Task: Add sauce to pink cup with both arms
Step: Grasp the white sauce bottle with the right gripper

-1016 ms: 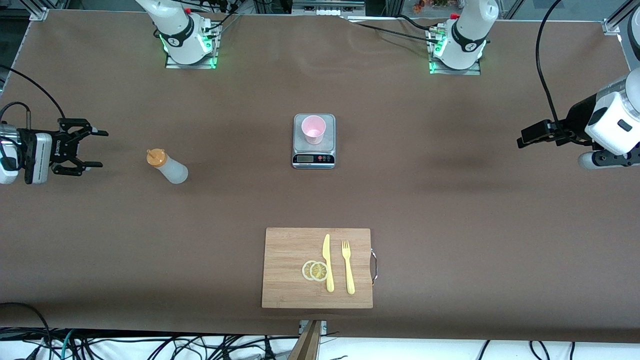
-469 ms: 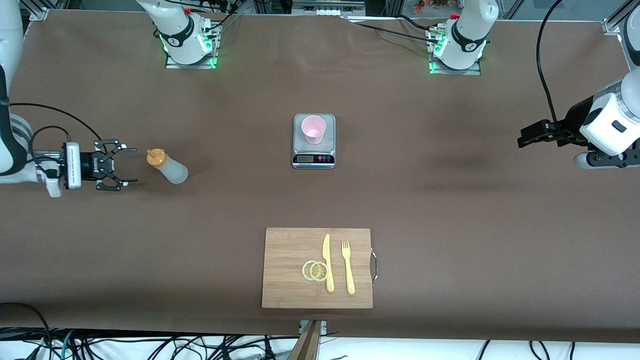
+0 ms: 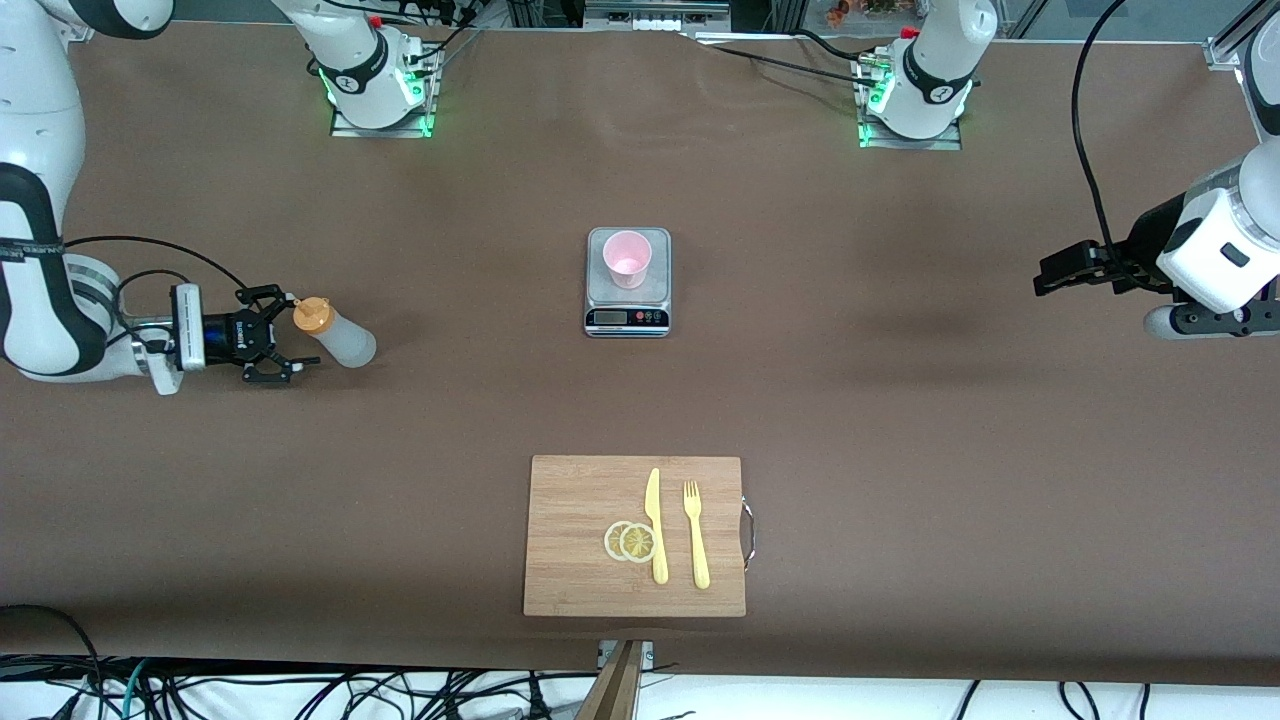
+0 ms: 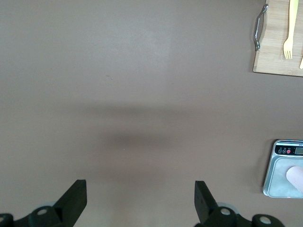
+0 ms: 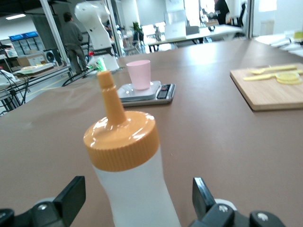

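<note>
**Orange-capped sauce bottle framed by the right gripper**

Orange cap up, the sauce bottle [image 3: 336, 334] stood toward the right arm's end from the scale [image 3: 627, 283] carrying the pink cup [image 3: 627, 258]. Right gripper [image 3: 290, 340] spread wide around it, gripping nothing. Left gripper [image 3: 1045, 278] waited open, empty, over bare table.

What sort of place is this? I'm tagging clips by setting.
Probably a robotics lab with a mock kitchen task: two arms at a covered table, a cup on a scale, and office desks in the right wrist view.

Pink cup [image 3: 627, 258] on scale [image 3: 627, 300] (cutting board [image 3: 580, 560] nearer camera).
</note>
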Action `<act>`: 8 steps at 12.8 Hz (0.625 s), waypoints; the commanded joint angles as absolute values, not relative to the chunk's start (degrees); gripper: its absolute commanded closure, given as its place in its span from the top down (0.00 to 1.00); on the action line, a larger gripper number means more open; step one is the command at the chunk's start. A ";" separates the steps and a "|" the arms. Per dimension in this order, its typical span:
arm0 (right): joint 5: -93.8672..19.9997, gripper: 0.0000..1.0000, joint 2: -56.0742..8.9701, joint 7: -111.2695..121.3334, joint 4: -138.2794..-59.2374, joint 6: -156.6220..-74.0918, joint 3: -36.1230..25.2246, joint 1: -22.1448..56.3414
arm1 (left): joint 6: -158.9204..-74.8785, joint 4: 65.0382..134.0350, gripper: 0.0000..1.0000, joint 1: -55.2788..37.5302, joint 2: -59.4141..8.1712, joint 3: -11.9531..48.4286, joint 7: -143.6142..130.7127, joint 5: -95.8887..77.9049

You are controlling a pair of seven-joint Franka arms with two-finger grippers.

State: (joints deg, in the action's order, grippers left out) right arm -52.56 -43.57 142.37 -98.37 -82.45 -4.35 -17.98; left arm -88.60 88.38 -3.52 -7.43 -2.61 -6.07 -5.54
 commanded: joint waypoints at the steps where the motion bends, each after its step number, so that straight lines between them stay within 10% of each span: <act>1: -54.05 1.00 -46.49 146.33 -96.85 -80.07 -3.96 -18.54 | -88.07 88.15 1.00 -3.16 -7.56 -1.93 -5.10 -4.40; 3: -54.05 0.92 -47.02 146.69 -96.77 -79.19 -3.61 -18.46 | -88.07 87.54 1.00 -3.08 -7.65 -2.02 -4.83 -4.40; 5: -54.14 0.30 -47.02 146.52 -96.77 -79.01 -2.81 -18.54 | -88.07 87.28 1.00 -2.99 -7.73 -2.02 -4.75 -4.31; 6: -54.14 0.18 -47.11 146.34 -96.68 -79.01 -2.81 -18.46 | -88.07 87.28 1.00 -2.99 -7.73 -2.02 -4.75 -4.22; 8: -54.14 0.17 -46.50 143.90 -96.68 -78.32 -2.64 -18.28 | -88.07 87.28 1.00 -2.81 -7.73 -2.02 -4.75 -4.31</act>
